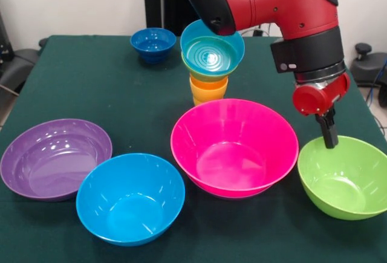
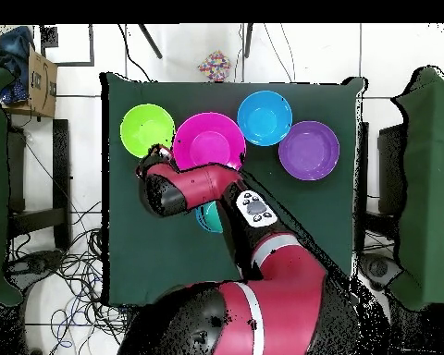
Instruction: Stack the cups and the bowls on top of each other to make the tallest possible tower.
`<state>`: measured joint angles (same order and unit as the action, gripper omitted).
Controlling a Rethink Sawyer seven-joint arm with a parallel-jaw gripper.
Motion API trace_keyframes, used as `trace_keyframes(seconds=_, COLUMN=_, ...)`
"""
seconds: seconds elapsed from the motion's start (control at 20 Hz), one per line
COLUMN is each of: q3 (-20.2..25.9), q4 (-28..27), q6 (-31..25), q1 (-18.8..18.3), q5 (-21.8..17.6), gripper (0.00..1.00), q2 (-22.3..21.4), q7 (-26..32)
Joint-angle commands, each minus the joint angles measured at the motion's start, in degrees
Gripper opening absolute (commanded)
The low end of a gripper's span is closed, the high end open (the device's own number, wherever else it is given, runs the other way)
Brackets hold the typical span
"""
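The tower stands mid-table in the front view: an orange cup (image 1: 208,90) at the bottom, a small green bowl (image 1: 202,73) on it, and a light blue bowl (image 1: 213,51) on top. In the overhead view only an edge of that light blue bowl (image 2: 207,219) shows under the arm. A small dark blue bowl (image 1: 153,43) sits alone behind and to the left. My gripper (image 1: 330,135) hangs at the far rim of the large green bowl (image 1: 344,175) (image 2: 147,129), its tip level with the rim. The gripper (image 2: 155,153) sits at that bowl's edge from above too.
Along the front stand a large purple bowl (image 1: 54,157) (image 2: 309,150), a large blue bowl (image 1: 130,198) (image 2: 265,117) and a large pink bowl (image 1: 234,146) (image 2: 209,140). The pink bowl lies between the tower and the green bowl. My arm passes over the tower.
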<state>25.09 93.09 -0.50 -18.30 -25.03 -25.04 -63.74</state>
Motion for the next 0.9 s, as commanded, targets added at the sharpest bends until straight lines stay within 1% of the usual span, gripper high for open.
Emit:
trace_keyframes(seconds=0.05, q3=0.74, q4=0.35, q6=-9.23, q1=-0.47, q5=2.0, gripper=0.0, q2=0.01, q7=-7.45)
trace_keyframes(seconds=0.2, q3=1.33, q4=0.46, q6=-9.18, q1=-0.99, q5=2.1, gripper=0.0, q2=0.24, q7=-7.17)
trace_keyframes(seconds=0.25, q3=1.52, q4=0.49, q6=-9.16, q1=-1.16, q5=2.13, gripper=1.0, q2=0.32, q7=-7.07)
trace_keyframes(seconds=0.7, q3=1.35, q4=0.19, q6=-9.67, q1=-1.42, q5=2.35, gripper=1.0, q2=0.71, q7=-6.75)
trace_keyframes(seconds=0.8, q3=0.71, q4=0.04, q6=-9.88, q1=-0.9, q5=2.48, gripper=1.0, q2=0.32, q7=-6.98)
trace_keyframes(seconds=0.85, q3=-0.55, q4=0.05, q6=-11.06, q1=-0.07, q5=3.14, gripper=1.0, q2=0.29, q7=-7.57)
trace_keyframes(seconds=0.9, q3=-1.04, q4=-0.07, q6=-11.06, q1=0.22, q5=2.91, gripper=1.0, q2=0.36, q7=-7.46)
